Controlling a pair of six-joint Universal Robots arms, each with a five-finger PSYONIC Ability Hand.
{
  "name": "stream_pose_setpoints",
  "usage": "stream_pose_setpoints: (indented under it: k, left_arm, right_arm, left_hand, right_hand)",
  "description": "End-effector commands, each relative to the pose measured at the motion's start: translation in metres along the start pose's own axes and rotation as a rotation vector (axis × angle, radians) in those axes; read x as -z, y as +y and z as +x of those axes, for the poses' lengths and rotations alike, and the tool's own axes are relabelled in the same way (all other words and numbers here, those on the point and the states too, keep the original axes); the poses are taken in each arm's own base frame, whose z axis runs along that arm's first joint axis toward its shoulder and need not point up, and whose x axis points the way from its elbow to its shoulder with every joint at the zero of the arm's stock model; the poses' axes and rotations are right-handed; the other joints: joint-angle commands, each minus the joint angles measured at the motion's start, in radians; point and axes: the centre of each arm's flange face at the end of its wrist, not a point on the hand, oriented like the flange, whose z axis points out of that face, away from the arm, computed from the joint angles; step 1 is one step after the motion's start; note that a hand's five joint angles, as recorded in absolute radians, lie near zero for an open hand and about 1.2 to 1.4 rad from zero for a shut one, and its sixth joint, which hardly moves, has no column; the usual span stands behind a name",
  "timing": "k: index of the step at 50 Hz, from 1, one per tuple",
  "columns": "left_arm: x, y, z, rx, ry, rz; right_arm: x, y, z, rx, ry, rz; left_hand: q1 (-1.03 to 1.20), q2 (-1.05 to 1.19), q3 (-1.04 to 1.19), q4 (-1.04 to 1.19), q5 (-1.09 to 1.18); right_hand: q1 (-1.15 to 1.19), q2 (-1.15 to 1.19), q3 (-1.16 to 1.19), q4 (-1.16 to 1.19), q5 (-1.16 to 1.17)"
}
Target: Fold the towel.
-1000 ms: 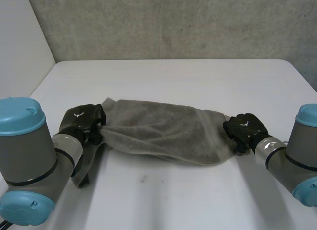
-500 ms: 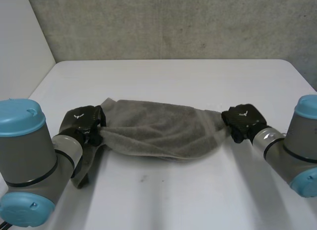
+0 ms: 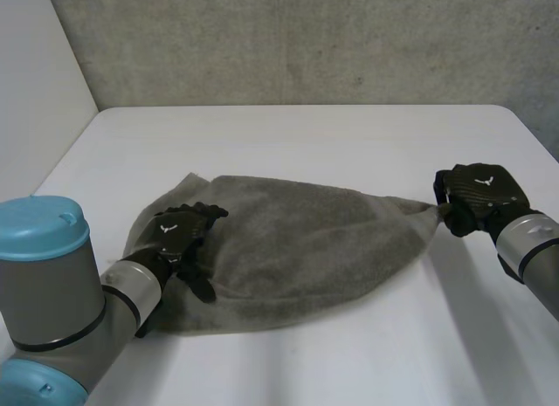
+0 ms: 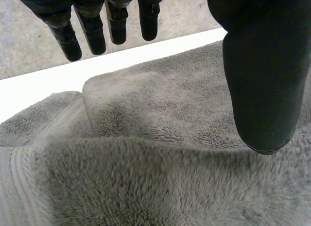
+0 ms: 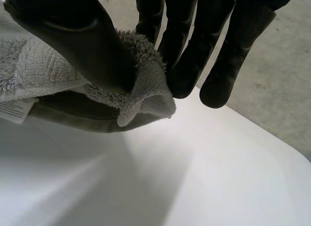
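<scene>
Since the frame of a second ago, the left hand (image 3: pixel 177 238) has been taken off the towel's left edge and laid on top of the cloth. The right hand (image 3: pixel 479 195) has been carried outward to the right and up off the table. By this the grey terry towel (image 3: pixel 306 249) has been drawn out of a sagging bundle into a wider, flatter spread.

In the left wrist view the fingers (image 4: pixel 65 34) are held straight and well apart from the thumb (image 4: pixel 260 80), and nothing is clasped between them. Fuzzy grey pile is seen under the palm, crossed by a soft ridge where one layer is lapped over another. A flat woven band (image 4: pixel 19 187) is seen along one side.

In the right wrist view the towel's corner is clamped between the thumb (image 5: pixel 77 36) and the fingers (image 5: pixel 184 56), and its tip is curled out past the thumb. A white care label (image 5: pixel 14 109) is tucked at the hem just beside the pinch.

In the head view the towel is spread in the middle of the white table (image 3: pixel 306 135), between the two hands. It is broad and rounded at the left, where the left hand is rested on it near the left edge. It is narrowed to a point at the right, where it is held. A concrete wall (image 3: pixel 306 39) is seen behind the table
</scene>
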Motion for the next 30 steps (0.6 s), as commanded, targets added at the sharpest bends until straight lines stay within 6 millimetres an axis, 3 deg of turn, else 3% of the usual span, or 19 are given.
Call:
stream_pose_setpoints:
  k: [1,7,14,24,30]
  left_arm:
    - [0.003,0.000,-0.003,0.000,-0.017,-0.004]
    - [0.021,-0.011,-0.009,0.007,-0.043,0.032]
    - [0.042,-0.004,-0.030,-0.006,-0.121,-0.003]
    - [0.060,0.040,-0.048,-0.146,-0.180,-0.179]
    - [0.052,0.052,-0.049,-0.141,-0.175,-0.214]
  right_arm:
    - [-0.005,0.001,0.026,-0.040,0.112,-0.001]
    - [-0.008,0.001,0.031,-0.037,0.139,-0.004]
    - [-0.011,0.006,0.031,-0.039,0.135,-0.020]
    - [-0.013,0.012,0.029,-0.038,0.127,-0.037]
    - [-0.013,0.013,0.027,-0.039,0.123,-0.042]
  left_hand:
    - [-0.003,0.004,0.003,0.003,-0.009]
    - [0.018,0.024,0.023,0.023,0.011]
    - [0.053,0.060,0.059,0.058,0.047]
    - [0.082,0.089,0.088,0.088,0.076]
    - [0.217,0.224,0.223,0.222,0.211]
  right_hand:
    - [0.069,0.082,0.083,0.056,0.067]
    - [0.069,0.082,0.083,0.056,0.067]
    - [0.069,0.082,0.083,0.056,0.067]
    - [0.069,0.082,0.083,0.056,0.067]
    - [0.069,0.082,0.083,0.056,0.067]
